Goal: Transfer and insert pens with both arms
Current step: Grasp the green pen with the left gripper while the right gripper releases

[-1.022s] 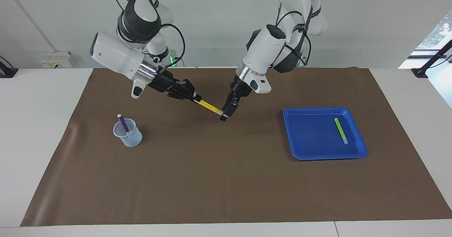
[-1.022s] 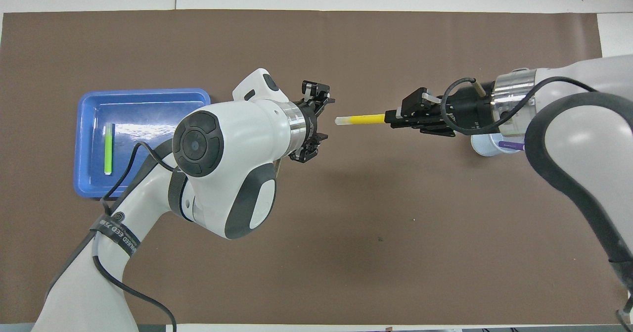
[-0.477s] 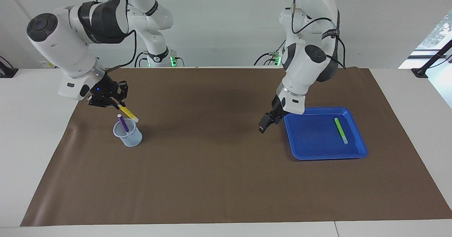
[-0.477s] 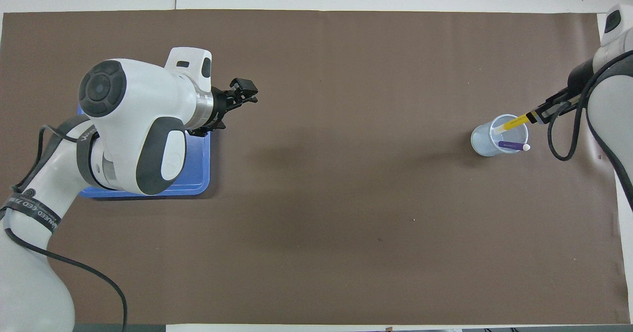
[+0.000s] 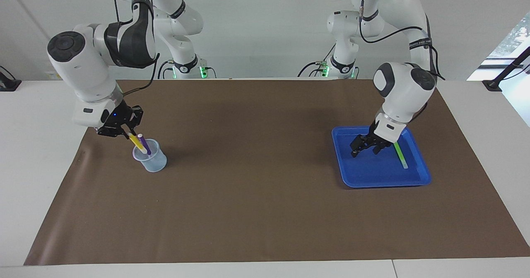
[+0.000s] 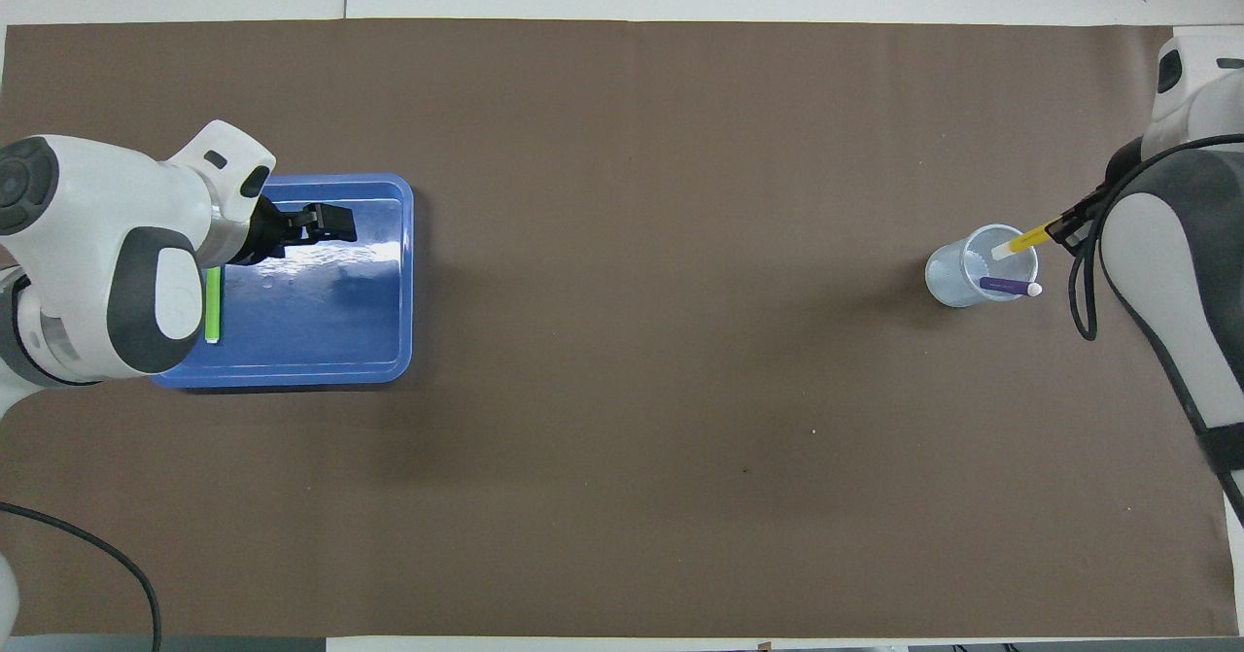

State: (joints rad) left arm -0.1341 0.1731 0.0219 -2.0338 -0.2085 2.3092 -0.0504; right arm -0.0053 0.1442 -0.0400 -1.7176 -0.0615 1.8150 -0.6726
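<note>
A yellow pen [image 5: 136, 142] slants down into the clear cup [image 5: 151, 161], its pale end inside the rim, and my right gripper [image 5: 127, 134] is shut on its upper end. In the overhead view the yellow pen [image 6: 1022, 241] leans over the cup [image 6: 957, 278] from the right gripper [image 6: 1067, 228]. A purple pen [image 5: 144, 143] [image 6: 1006, 286] stands tilted in the same cup. My left gripper [image 5: 364, 150] [image 6: 326, 223] hangs open and holds nothing, low over the blue tray [image 5: 343, 162]. The green pen [image 5: 400, 153] [image 6: 212, 304] lies flat in the tray beside it.
A brown mat [image 5: 256, 203] covers the table. The cup stands toward the right arm's end and the blue tray [image 6: 406, 273] toward the left arm's end. The green-lit bases of my two white arms stand still at the table's robot edge.
After the handover at mid-table, my right gripper carried the yellow pen to the cup and lowered its end inside. My open left gripper swung over the tray beside the green pen.
</note>
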